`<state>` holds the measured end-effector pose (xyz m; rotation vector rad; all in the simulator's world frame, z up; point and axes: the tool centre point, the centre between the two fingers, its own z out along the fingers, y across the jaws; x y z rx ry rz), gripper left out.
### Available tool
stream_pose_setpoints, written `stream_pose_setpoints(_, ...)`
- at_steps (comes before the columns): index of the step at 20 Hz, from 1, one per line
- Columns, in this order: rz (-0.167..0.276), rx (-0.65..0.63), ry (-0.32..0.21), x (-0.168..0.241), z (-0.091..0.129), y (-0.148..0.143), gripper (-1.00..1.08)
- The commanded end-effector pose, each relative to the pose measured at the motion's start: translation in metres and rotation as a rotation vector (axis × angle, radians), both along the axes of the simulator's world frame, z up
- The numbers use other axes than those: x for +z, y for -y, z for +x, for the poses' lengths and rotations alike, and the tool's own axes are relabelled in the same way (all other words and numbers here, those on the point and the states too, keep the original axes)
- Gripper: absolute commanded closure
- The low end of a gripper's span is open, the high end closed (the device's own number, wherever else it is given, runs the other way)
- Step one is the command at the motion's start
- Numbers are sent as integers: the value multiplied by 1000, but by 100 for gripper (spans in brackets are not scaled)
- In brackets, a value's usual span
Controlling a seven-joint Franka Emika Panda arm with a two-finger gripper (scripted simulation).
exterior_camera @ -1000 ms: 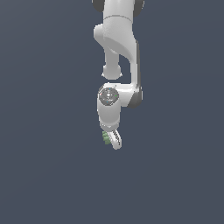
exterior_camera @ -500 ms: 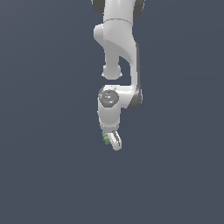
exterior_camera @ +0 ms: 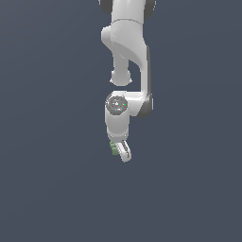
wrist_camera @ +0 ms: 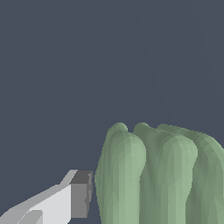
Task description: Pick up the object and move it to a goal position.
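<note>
Arm's hanging straight down with the gripper [exterior_camera: 122,152] pinching the pale green object [exterior_camera: 114,148] between its 2 jaws, up in open space, presumably so it can be carried to the goal.

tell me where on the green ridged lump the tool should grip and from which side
Grip the green ridged lump across its narrow width, pads flat on two opposite ridged flanks, coming along the ridges' length, as the tool seems to now. The rounded lobes run lengthwise, so squeezing across them should stop it slipping. One finger sits close beside a flank; contact isn't clear.
</note>
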<state>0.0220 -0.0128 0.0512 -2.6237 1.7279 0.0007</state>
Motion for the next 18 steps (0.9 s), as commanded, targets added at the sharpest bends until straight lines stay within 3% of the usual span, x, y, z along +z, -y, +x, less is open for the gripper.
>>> stream_pose_setpoints(1, 0, -1, 1, 5, -2, 4, 108)
stream_pose_setpoints(9, 1, -1, 1, 38, -22, 30, 108)
stream_pose_setpoints(18, 3, -1, 1, 107, -61, 85, 108)
